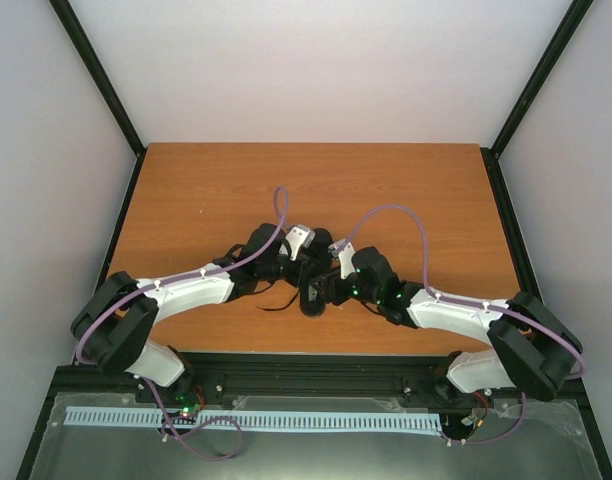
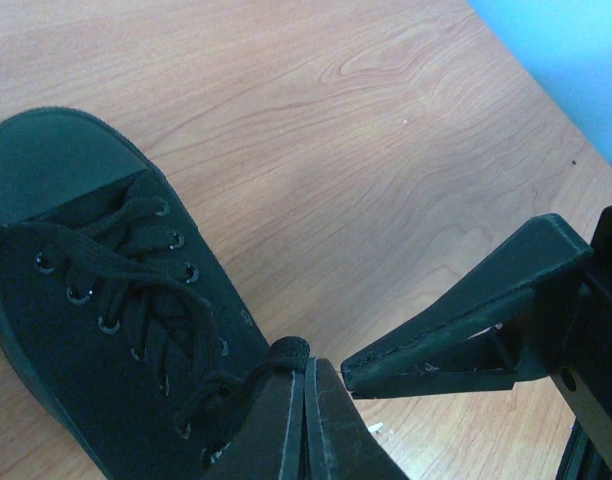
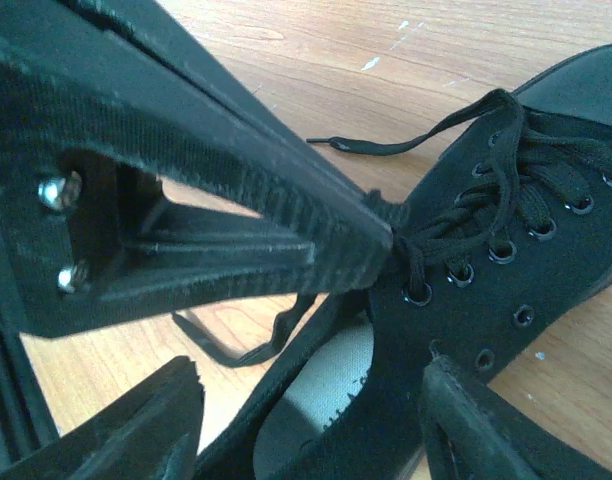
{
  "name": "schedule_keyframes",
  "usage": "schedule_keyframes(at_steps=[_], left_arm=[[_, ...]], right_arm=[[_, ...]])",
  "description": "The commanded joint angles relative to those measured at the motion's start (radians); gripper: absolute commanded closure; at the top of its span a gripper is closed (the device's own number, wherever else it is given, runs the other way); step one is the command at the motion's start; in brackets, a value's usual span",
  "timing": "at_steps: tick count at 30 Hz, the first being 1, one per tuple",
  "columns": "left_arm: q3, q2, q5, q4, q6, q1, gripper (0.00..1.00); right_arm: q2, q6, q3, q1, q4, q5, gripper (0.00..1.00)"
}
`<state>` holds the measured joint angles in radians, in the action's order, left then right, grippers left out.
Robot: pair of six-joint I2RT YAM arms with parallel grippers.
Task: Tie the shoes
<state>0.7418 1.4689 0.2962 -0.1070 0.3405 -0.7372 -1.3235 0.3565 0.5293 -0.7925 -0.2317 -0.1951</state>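
Lace (image 3: 451, 215) in shut L end effector (image 2: 306, 372) — R end effector (image 3: 314, 372) half-open.

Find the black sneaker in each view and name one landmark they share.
Top external: sneaker at the picture's centre, a small dark shape, mostly covered.
Left wrist: lower left, toe cap toward the upper left.
Right wrist: right half, toe toward the upper right.
Shared landmark: the wooden table under it; both wrist views also show the laced eyelets.

We see all-black sneaker (image 2: 76, 350), black laces (image 3: 526, 180), pale grey insole (image 3: 311, 405); we note orange-brown wood-grain table (image 2: 366, 120), white arm shells (image 1: 191, 290), purple cables (image 1: 411, 212).
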Motion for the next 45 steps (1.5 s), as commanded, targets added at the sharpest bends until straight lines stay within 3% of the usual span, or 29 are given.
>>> schedule_keyframes(at_steps=[1,10,24,37,42,45], left_arm=[[0.034,0.011,0.012,0.012,0.004,-0.008,0.99],[0.037,0.025,0.005,0.009,0.002,-0.008,0.99],[0.033,0.018,-0.019,0.013,-0.009,-0.008,0.99],[0.030,0.022,-0.001,0.005,-0.005,-0.008,0.99],[0.027,0.019,-0.003,0.005,-0.006,-0.008,0.99],[0.027,0.020,-0.017,0.013,-0.015,-0.008,0.99]], right_arm=[[-0.035,-0.009,0.014,-0.017,-0.091,0.120,0.45],[-0.115,0.005,0.048,-0.037,-0.163,0.156,0.61],[-0.133,0.056,0.061,-0.054,-0.203,0.139,0.50],[-0.210,0.106,0.118,-0.065,-0.224,0.212,0.80],[-0.208,0.136,0.117,-0.065,-0.219,0.245,0.96],[-0.200,0.150,0.114,-0.065,-0.199,0.265,0.97]])
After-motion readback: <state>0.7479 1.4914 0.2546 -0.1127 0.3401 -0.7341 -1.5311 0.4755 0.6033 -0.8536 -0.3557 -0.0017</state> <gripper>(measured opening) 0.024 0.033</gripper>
